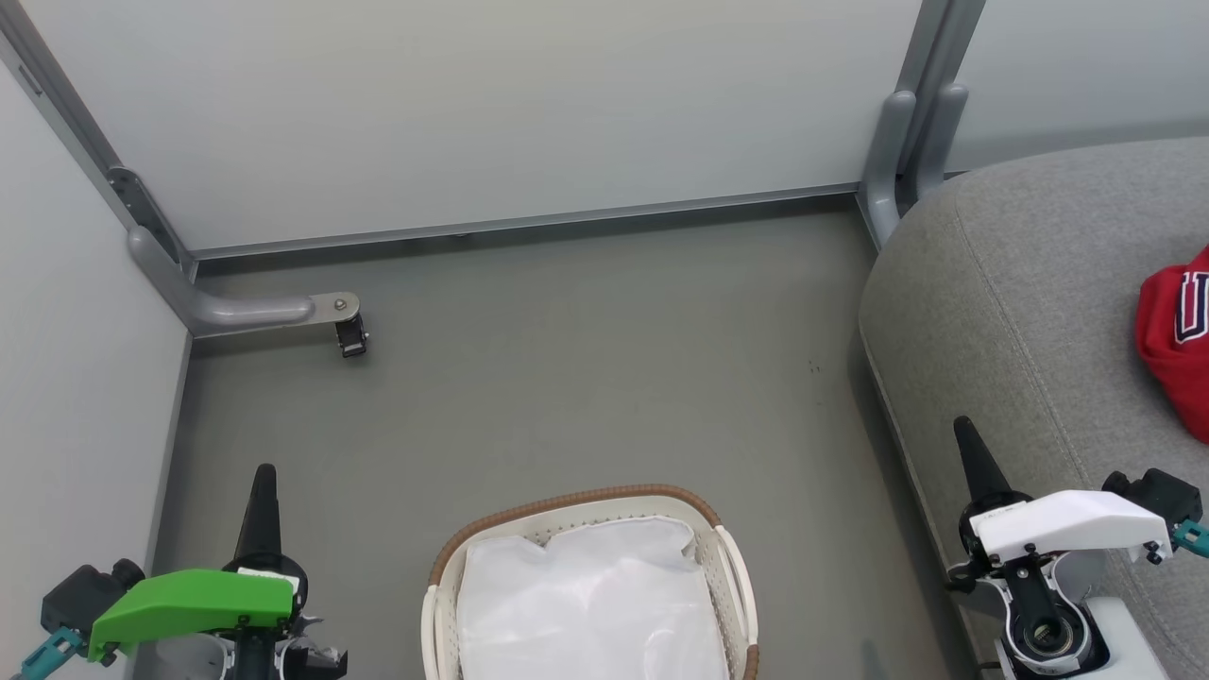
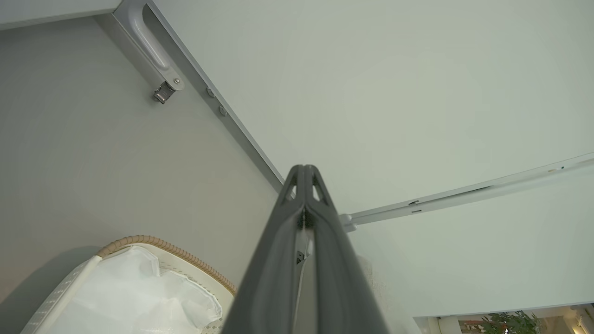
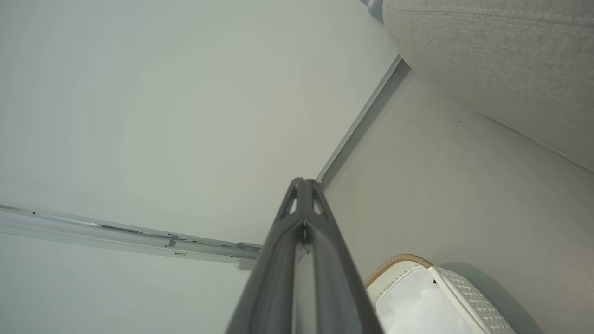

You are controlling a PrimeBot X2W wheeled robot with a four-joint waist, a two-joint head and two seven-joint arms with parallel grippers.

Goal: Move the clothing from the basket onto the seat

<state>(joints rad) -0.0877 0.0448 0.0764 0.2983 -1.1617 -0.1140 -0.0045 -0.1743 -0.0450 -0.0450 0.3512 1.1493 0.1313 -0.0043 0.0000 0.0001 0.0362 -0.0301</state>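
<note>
The left gripper (image 1: 263, 480) has its two dark fingers pressed together along their whole length, with nothing between them. The left wrist view shows them meeting in one seam up to the tip. Just right of these fingers and slightly nearer the robot stands the basket (image 1: 567, 501). Its brown rim curves round a crumpled white liner (image 1: 586, 604) that covers the inside where it can be seen.

The right gripper (image 1: 964, 430) is the same, fingers tight against each other and empty. The basket sits to their left, between the two grippers. In the head view these fingers show against the left edge of the seat (image 1: 1020, 283), which spreads away ahead and to their right. The clothing (image 1: 1176, 345) lies on the seat, ahead and to the right of the right fingers and well apart from them. It is a red heap with a dark-and-white lettered patch, cut off by the edge of the view.

Ahead of both pairs of fingers lies the grey floor (image 1: 567, 378), ending at a pale wall (image 1: 472, 113). Ahead of the left fingers, by the corner, a grey bracket carries a small black caster (image 1: 350, 336).
</note>
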